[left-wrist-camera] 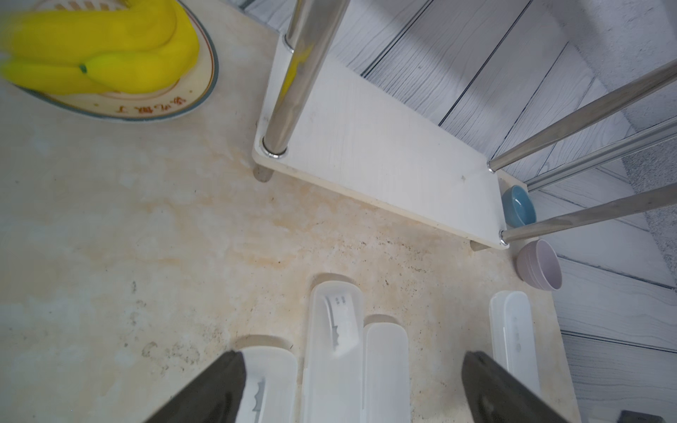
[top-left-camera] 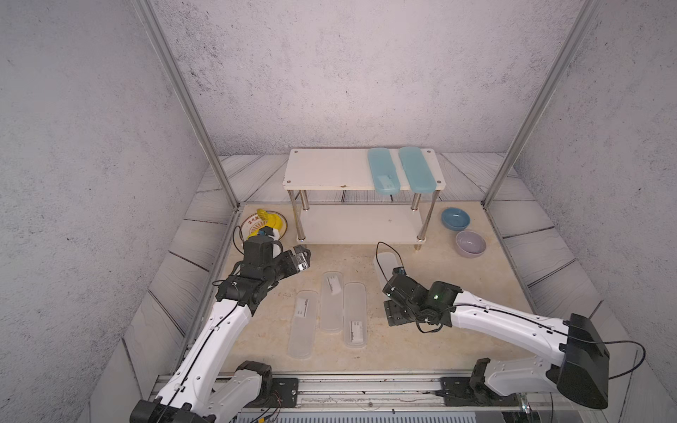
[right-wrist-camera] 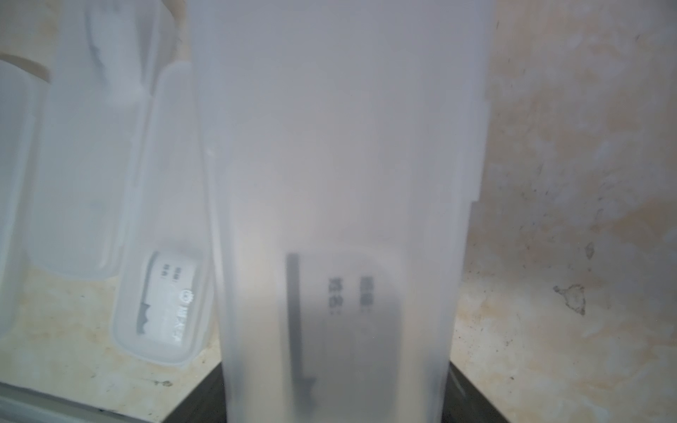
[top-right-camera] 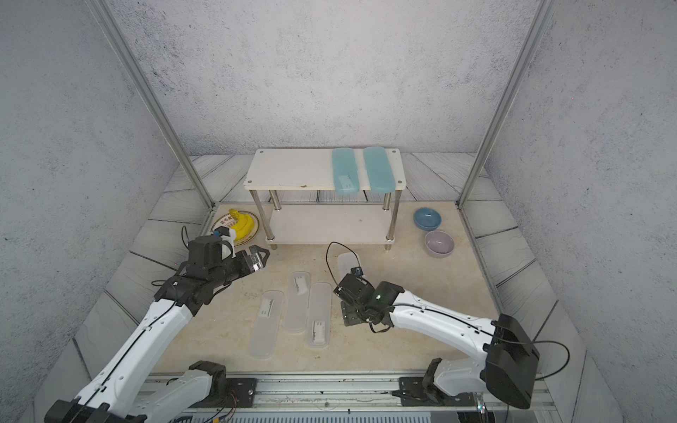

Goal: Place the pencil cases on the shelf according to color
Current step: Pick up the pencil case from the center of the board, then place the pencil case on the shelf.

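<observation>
Right pincer (right-wrist-camera: 336, 366), right wrist view: the dark fingers sit against both long sides of a long, frosted clear-white plastic pencil case with rounded ends (right-wrist-camera: 340, 146), which fills the frame. I read that as a closed grip. Whether the case is off the worktop (right-wrist-camera: 568, 183) I cannot tell. Beside it lie three more frosted cases (right-wrist-camera: 161, 304), one with its label showing.

Left wrist view: left pincer (left-wrist-camera: 353, 353), jaws spread wide with nothing between them, hanging above those three cases. Ahead is the bare lower board of the two-tier white shelf on chrome tube legs (left-wrist-camera: 384, 157). Yellow bananas (left-wrist-camera: 110, 47) on a plate (left-wrist-camera: 176, 106) are to one side. A round blue bowl (left-wrist-camera: 518, 207) and a lilac bowl (left-wrist-camera: 540, 265) sit past the far legs.

Both top views: two translucent teal-blue pencil cases (top-left-camera: 383, 170) lie side by side on the right of the top board. The gripped case sits just before the shelf's front edge, its near end under my right wrist.

Step, as I judge it: pick-up of the first frosted case, with the blues already placed. Next: lift it level, then slide it lengthways onto a board apart from the blues. The gap between tiers looks low.

Surface: beige mottled stone, stained. Room: grey textured walls, aluminium corner posts.
</observation>
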